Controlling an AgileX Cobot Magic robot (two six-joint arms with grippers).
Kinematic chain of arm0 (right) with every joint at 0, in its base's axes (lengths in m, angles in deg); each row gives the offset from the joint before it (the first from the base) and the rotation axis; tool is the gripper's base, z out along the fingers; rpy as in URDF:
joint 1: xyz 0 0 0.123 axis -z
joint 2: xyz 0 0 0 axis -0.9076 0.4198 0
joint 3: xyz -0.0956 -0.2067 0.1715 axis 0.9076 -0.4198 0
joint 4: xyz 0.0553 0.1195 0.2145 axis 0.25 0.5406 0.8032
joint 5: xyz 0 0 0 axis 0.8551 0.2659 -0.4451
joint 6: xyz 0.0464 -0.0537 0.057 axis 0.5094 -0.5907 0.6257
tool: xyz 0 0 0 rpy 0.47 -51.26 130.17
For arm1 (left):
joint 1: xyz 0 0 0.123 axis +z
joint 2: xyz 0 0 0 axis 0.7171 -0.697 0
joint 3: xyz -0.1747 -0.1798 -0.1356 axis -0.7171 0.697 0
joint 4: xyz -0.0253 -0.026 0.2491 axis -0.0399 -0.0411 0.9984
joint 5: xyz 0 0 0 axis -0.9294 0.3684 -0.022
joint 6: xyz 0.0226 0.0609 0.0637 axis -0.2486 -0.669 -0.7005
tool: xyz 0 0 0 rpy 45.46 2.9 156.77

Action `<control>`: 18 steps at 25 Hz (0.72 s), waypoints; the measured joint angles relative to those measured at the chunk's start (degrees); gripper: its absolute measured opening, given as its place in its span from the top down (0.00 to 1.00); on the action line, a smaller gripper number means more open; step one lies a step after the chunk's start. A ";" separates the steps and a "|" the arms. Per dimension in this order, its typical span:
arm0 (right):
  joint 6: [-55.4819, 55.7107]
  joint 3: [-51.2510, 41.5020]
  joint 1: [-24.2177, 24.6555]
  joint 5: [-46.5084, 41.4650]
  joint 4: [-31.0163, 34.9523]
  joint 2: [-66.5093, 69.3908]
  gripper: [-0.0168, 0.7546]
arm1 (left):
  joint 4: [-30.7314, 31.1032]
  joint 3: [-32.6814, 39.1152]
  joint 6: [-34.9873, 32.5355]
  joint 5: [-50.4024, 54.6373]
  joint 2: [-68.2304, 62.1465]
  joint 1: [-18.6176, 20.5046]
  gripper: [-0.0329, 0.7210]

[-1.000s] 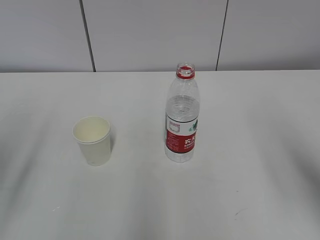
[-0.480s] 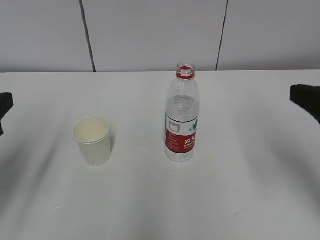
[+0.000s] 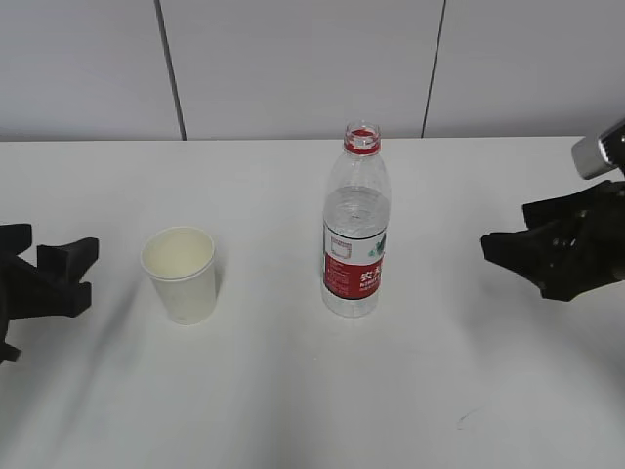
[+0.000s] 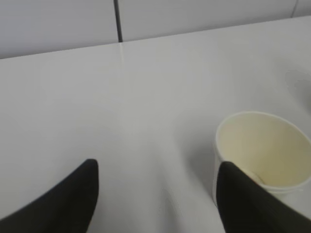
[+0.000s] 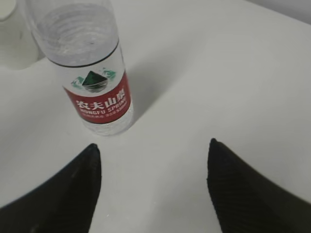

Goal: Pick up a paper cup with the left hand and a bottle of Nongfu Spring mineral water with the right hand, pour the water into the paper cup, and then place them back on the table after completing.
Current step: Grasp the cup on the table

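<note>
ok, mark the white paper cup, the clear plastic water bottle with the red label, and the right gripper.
white paper cup (image 3: 182, 278): exterior view, on its outer side wall.
clear plastic water bottle with red label (image 3: 354, 277): exterior view, on the red label.
right gripper (image 5: 153, 187): right wrist view, midway between its open fingertips.

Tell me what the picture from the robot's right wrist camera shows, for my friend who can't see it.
A clear water bottle with a red Nongfu Spring label stands upright on a white table. Two black fingers of the right hand frame the bottom of the picture, spread apart and holding nothing. The bottle sits beyond the left finger, not between the two.
</note>
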 joint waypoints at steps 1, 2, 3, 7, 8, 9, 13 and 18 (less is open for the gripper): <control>-0.87 0.41 0.00 -1.06 0.10 1.69 0.33 | 1.29 -0.05 0.00 -1.06 -1.45 0.00 0.33; -1.45 0.63 0.00 -2.02 0.10 2.84 0.33 | 1.89 -0.05 0.00 -2.04 -2.86 0.00 0.33; -2.02 0.78 0.00 -3.09 0.10 4.09 0.33 | 2.54 -0.05 0.50 -3.38 -4.01 0.00 0.33; -3.64 2.09 0.00 -4.80 0.10 8.15 0.33 | 5.68 -0.16 1.47 -8.10 -10.04 0.00 0.33; -3.95 2.36 0.00 -4.85 0.12 8.85 0.33 | 6.76 -0.16 1.59 -9.73 -11.88 0.00 0.33; -4.22 2.44 0.00 -4.85 0.22 9.29 0.33 | 7.79 -0.16 1.90 -11.74 -13.76 0.00 0.33; -5.04 2.59 0.00 -4.99 0.22 9.57 0.33 | 11.64 -0.54 4.31 -18.85 -20.72 0.00 0.33; -5.17 2.66 0.00 -5.08 0.22 9.57 0.33 | 19.33 -0.70 5.79 -24.86 -28.27 0.00 0.33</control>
